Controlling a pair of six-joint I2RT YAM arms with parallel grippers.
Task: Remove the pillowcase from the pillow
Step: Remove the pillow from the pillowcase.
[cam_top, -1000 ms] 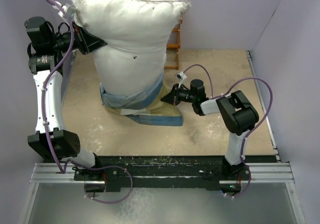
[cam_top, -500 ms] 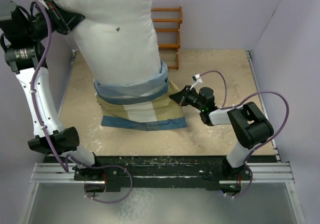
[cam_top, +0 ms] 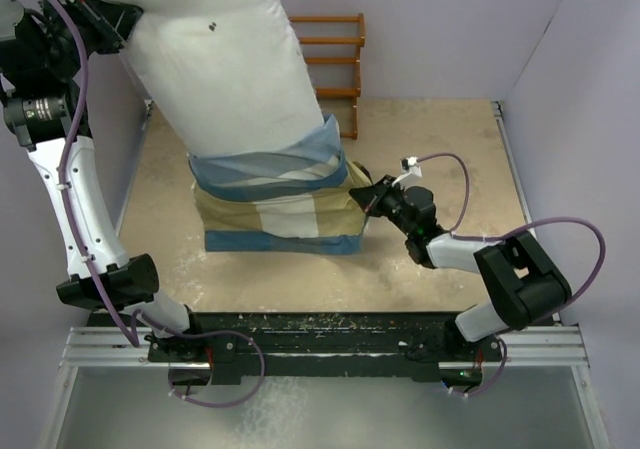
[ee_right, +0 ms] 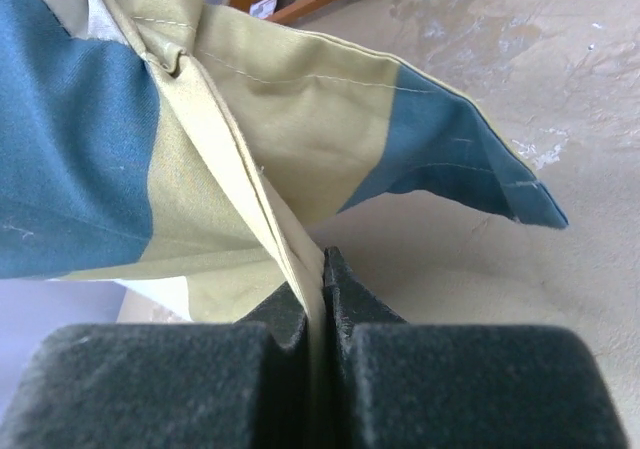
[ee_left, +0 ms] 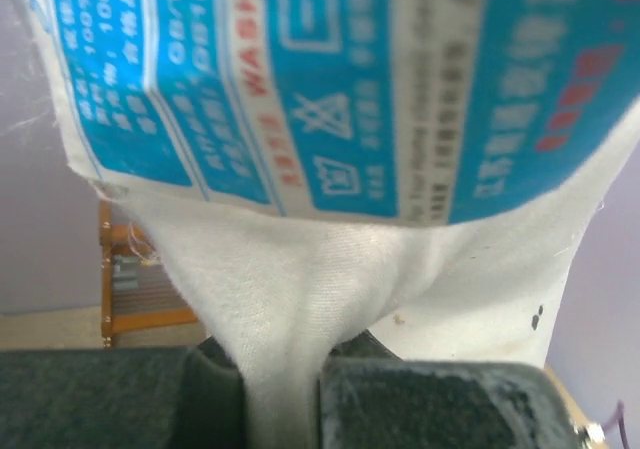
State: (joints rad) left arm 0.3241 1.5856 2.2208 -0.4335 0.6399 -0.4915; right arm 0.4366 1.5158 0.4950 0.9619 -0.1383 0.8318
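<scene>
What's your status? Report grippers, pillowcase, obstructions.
Left gripper shut on pillow corner, high. Right gripper shut on pillowcase edge, low. Pillowcase bunched around pillow's lower end, not off. Wooden rack at back, not obstructing.

The arms [cam_top: 88, 231] show white links [cam_top: 72, 184], blocky black joints [cam_top: 110, 287], looping purple cables [cam_top: 447, 158] and dark matte pincer pads [ee_right: 480, 389].

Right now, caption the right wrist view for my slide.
Right tool pinching a tan fold of the pillowcase over the table.
</scene>
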